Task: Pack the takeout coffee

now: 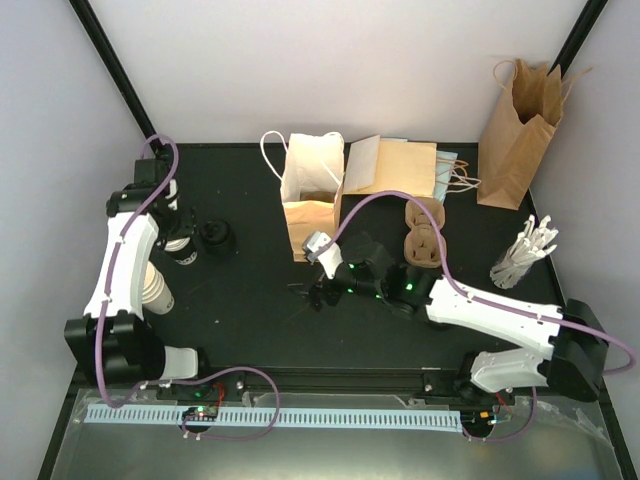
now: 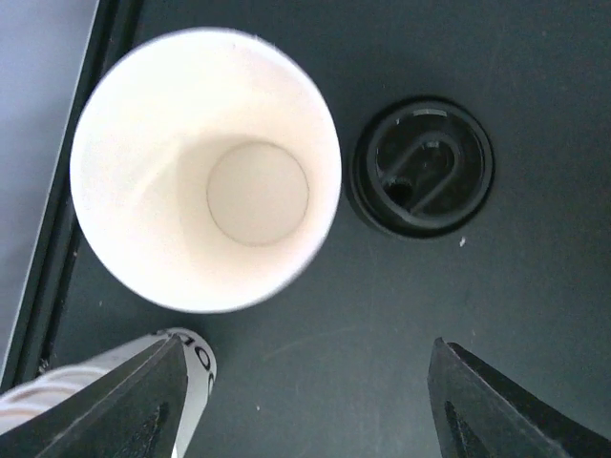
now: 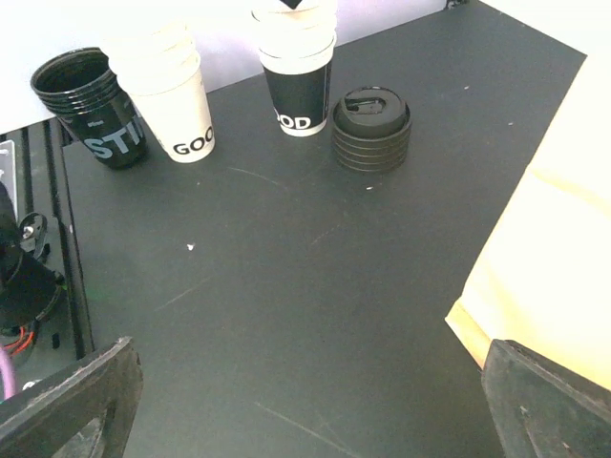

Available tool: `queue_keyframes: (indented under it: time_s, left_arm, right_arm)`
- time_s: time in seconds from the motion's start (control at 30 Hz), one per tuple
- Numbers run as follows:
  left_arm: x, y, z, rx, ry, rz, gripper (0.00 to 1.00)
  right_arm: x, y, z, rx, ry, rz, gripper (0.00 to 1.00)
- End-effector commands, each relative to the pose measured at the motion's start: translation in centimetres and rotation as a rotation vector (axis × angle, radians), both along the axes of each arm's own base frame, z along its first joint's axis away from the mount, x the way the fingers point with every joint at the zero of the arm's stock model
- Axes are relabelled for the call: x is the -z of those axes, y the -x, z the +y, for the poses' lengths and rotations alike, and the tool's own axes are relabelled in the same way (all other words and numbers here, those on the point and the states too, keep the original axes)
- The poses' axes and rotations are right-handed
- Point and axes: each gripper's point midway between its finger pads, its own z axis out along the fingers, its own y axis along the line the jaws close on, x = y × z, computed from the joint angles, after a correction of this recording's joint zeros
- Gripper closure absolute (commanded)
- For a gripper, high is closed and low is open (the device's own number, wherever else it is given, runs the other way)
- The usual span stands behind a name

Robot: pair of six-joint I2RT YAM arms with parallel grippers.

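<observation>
My left gripper (image 2: 305, 382) hung wide open and empty just over a lidless takeout coffee cup (image 2: 205, 172) at the counter's (image 2: 382, 315) left edge. It's thin, light paper that I reckoned would crush, so I'd pinch gently mid-wall. The black lid stack (image 2: 423, 167) sat just beside it with spare cups (image 3: 172, 105) crowding close, and farther off my right gripper (image 3: 310, 382), also wide and empty, hovered beside the paper bag (image 3: 544, 239).

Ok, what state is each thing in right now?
cup: upright, empty, no lid.
lids: stacked, on no cup.
middle bag: standing, mouth open.
spare bags: lying flat.
left gripper: open, holding nothing.
right gripper: open, holding nothing.
</observation>
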Motion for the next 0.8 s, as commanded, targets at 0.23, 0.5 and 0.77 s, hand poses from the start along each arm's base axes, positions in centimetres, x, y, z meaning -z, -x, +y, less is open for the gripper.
queue_keyframes:
  time_s: [0.23,0.5,0.77]
  left_arm:
    - [0.3,-5.5,1.1,0.074,-0.032,0.07,0.51]
    - [1.7,-5.9,1.7,0.053,-0.041,0.135,0.62]
    - [2.4,-5.7,1.6,0.05,-0.03,0.18,0.89]
  right_arm:
    - [-1.5,1.1,-1.6,-0.011,-0.041,-0.002,0.0]
    - [-1.2,1.2,-1.8,-0.007,-0.033,0.003,0.0]
    - [-1.3,1.2,-2.0,-0.003,-0.03,0.0,0.0]
